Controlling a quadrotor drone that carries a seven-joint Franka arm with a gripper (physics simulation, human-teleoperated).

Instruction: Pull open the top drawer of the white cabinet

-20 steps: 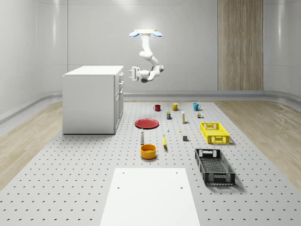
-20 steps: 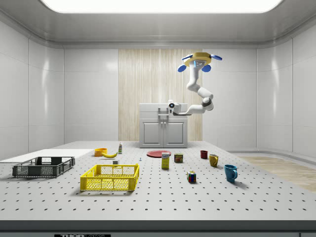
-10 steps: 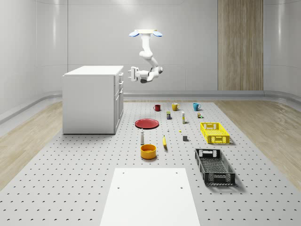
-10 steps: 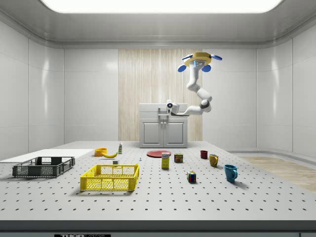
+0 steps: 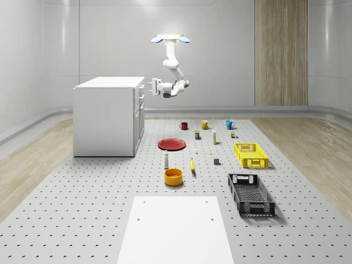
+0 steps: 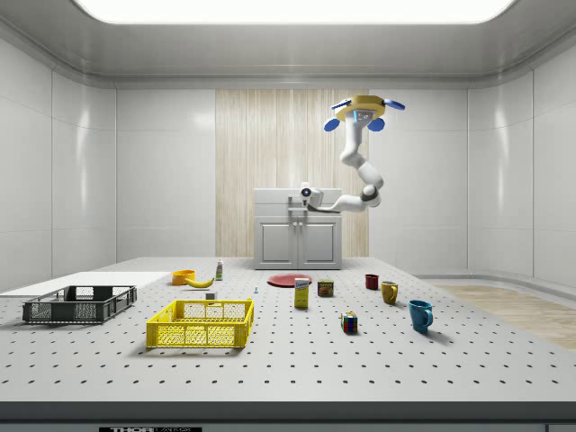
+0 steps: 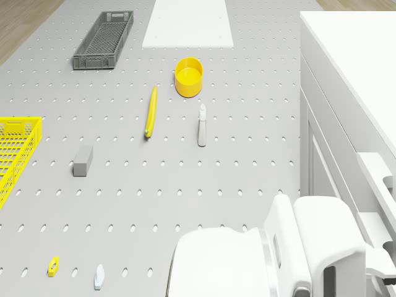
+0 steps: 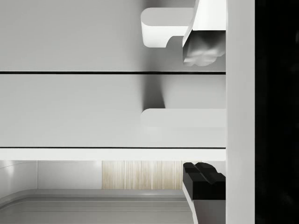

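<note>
White cabinet stands at the far left of the counter in the whole-scene view, and I see its top drawer shut flush with the front. Over the last second my gripper has crept closer to that front: in the whole-scene view the gap between it and the drawer handle has narrowed only slightly, while the drone hovers in much the same spot, high over the counter just in front of the cabinet.

On the wrist view I look straight along the fingers at the drawer fronts. The fingers are spread wide, one fingertip to one side of the handle and the other well to the other side, so the bar lies between them. I cannot tell whether the pads are deep enough past the bar.

My read: the approach is nearly done and nothing is gripped. Next comes a short advance, closing on the handle, then a straight pull away from the cabinet. A misaligned close could slip off the bar.
</note>
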